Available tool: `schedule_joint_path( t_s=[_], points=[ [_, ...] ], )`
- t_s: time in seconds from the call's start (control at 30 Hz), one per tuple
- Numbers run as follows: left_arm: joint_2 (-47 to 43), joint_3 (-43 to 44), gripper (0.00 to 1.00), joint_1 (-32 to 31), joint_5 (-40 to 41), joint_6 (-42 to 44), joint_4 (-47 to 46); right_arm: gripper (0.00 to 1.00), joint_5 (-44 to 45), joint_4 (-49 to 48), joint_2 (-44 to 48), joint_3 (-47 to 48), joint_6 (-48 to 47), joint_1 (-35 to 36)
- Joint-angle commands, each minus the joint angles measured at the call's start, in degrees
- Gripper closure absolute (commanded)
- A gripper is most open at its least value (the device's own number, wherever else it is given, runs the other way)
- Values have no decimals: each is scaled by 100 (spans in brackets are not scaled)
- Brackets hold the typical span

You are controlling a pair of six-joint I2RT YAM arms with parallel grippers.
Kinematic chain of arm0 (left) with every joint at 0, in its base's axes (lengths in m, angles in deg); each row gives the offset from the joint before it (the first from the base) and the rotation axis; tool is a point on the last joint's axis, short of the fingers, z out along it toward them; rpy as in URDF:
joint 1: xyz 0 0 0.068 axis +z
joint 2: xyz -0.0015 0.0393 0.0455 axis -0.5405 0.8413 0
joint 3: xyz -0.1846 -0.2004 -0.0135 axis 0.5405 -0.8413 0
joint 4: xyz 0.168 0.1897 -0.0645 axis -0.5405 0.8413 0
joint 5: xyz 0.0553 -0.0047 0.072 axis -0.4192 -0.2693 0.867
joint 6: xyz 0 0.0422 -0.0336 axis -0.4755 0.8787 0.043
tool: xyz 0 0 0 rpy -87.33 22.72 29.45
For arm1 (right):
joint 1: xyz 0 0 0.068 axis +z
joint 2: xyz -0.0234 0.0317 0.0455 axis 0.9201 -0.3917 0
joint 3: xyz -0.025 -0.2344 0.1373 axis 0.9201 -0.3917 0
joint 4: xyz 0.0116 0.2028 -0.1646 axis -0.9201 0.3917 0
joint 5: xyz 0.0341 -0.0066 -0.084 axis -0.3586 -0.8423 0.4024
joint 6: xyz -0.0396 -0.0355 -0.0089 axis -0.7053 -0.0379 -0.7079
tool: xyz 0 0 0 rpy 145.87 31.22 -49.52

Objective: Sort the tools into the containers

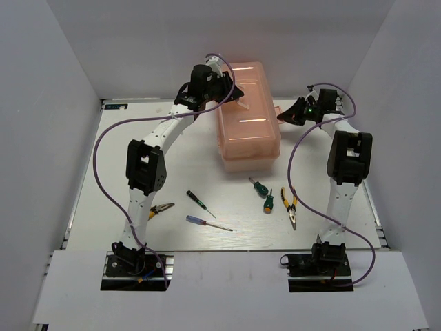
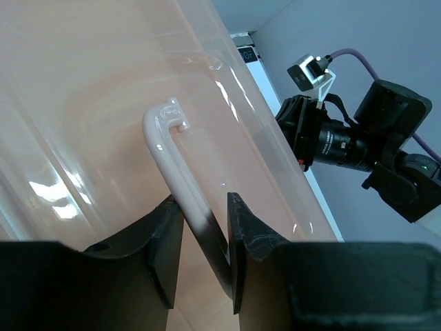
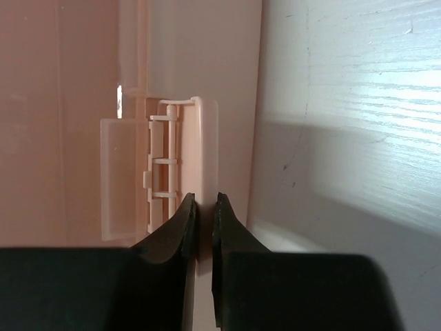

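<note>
Top external view: salmon-pink toolbox point(image 1: 248, 117), lid down, at the back of the white bench point(image 1: 193, 158); both arms reach to it.
Left fingers point(image 2: 205, 207): astride the white lid handle point(image 2: 165, 131) on top of the toolbox; cannot tell whether they pinch it.
Tools, in front of the toolbox: pliers point(image 1: 160, 209), black-green screwdriver point(image 1: 198, 201), blue-red screwdriver point(image 1: 207, 222), two stubby green screwdrivers point(image 1: 259, 186) point(image 1: 268, 203), second pliers point(image 1: 289, 205), all loose on the bench.
Right fingers point(image 3: 204, 203): almost pressed together, pinching the edge of the latch point(image 3: 186, 138) on the toolbox's right side.
</note>
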Motion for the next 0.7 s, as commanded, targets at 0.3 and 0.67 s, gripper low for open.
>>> schedule_joint_path(
  t_s=[0.3, 0.67],
  points=[
    [7, 296, 93, 70, 20, 307, 629, 100, 450, -151, 360, -244, -423, -178],
    [-485, 296, 100, 299, 47, 597, 1068, 100, 679, -54, 509, -262, -458, -381]
  ],
)
